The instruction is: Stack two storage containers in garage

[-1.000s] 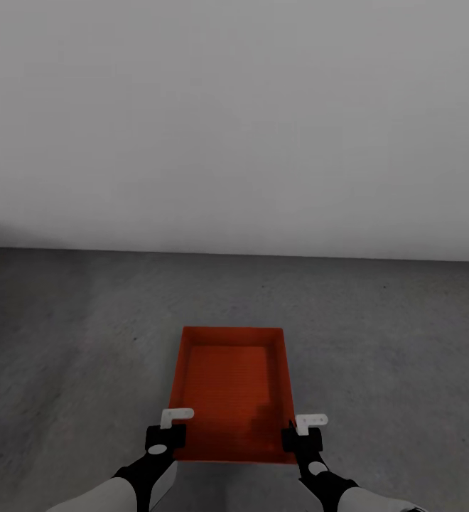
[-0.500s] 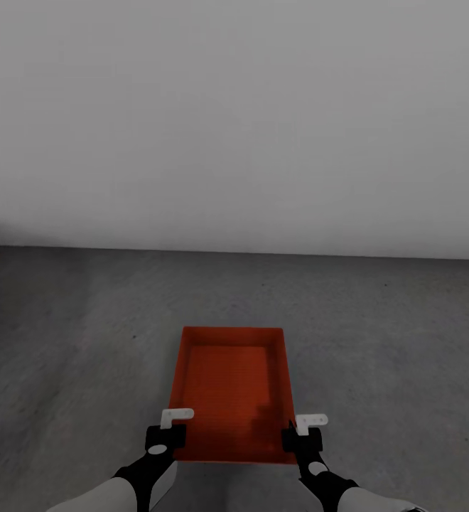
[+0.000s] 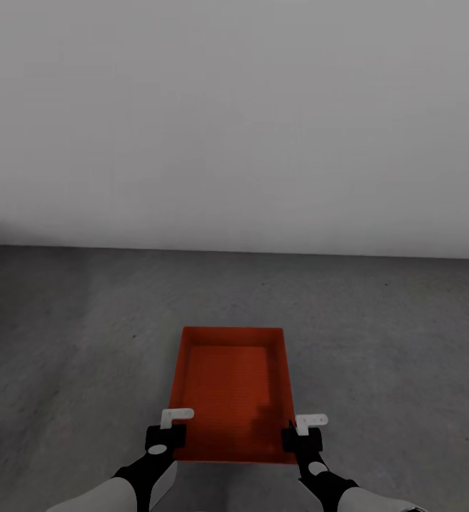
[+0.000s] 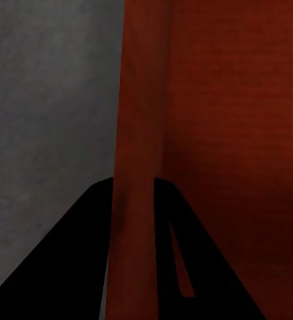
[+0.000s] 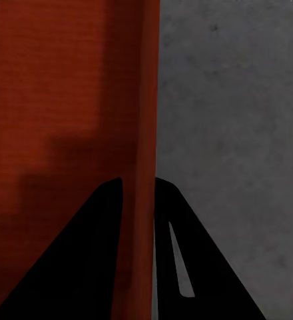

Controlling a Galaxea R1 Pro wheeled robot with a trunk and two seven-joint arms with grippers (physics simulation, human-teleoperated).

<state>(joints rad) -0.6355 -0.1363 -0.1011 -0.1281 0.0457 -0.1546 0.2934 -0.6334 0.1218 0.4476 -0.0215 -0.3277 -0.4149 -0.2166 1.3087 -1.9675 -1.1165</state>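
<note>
One red-orange open-top storage container point(image 3: 231, 384) sits low over the dark grey concrete floor point(image 3: 64, 341) of the garage, straight ahead of me. My left gripper point(image 3: 172, 434) is shut on its left side wall near the close corner. My right gripper point(image 3: 295, 435) is shut on the right side wall opposite. In the left wrist view the thin red wall point(image 4: 138, 133) runs between the two black fingers point(image 4: 66, 267). The right wrist view has the other wall point(image 5: 145, 100) pinched the same way between black fingers point(image 5: 206, 267). I cannot tell whether the container rests on the floor or hangs just above it.
A plain light grey wall point(image 3: 234, 121) stands a short way beyond the container and meets the floor along a straight line. Bare concrete lies to the left, right and far side of the container.
</note>
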